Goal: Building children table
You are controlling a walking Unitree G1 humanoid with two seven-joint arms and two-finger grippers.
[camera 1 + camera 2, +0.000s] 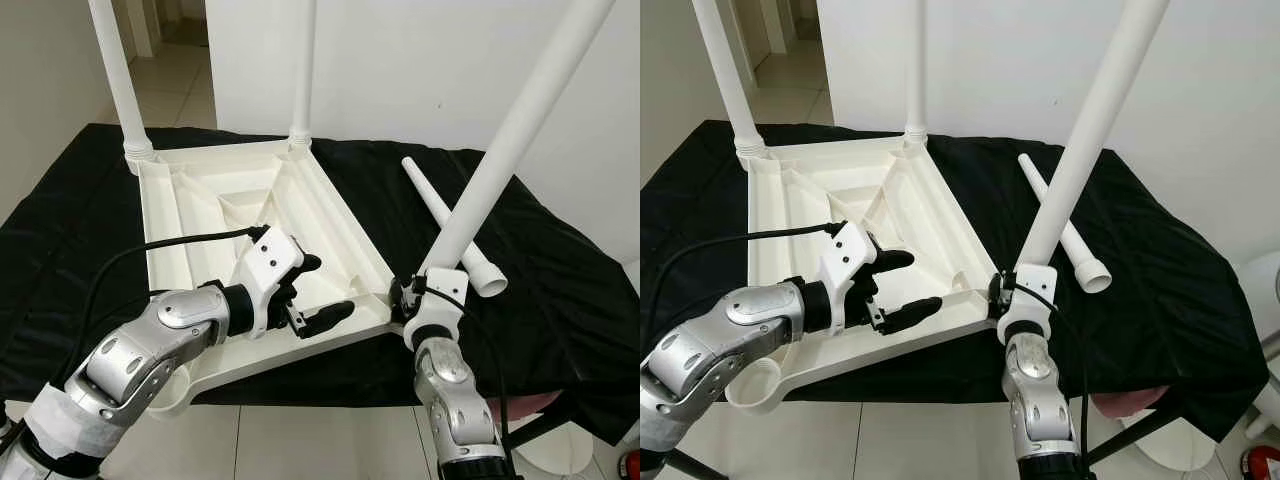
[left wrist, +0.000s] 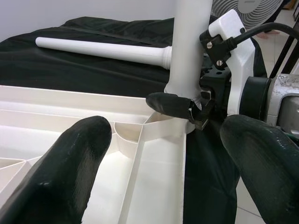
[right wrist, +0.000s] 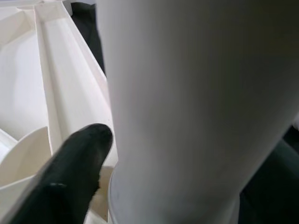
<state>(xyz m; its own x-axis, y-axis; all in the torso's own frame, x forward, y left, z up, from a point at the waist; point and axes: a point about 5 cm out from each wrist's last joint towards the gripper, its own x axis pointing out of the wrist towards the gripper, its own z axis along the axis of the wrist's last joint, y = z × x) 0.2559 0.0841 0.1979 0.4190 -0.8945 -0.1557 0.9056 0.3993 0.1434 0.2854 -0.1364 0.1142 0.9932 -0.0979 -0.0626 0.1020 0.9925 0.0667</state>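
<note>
White table leg [image 1: 500, 150] sits clamped in right jaws [image 1: 412, 296]; left jaws [image 1: 318, 290] gape over tabletop [image 1: 190, 215].

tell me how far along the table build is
Done: two legs stand in the far sockets of the upturned tabletop. In hand: the right gripper holds a third leg tilted at the near right corner. Left: the fourth leg, lying on the black cloth.

I can read no text, label, brand, number or sign anywhere, neither on the upturned white table top [image 1: 250, 215], its legs [image 1: 505, 150], the black cloth [image 1: 560, 280] nor on either arm
</note>
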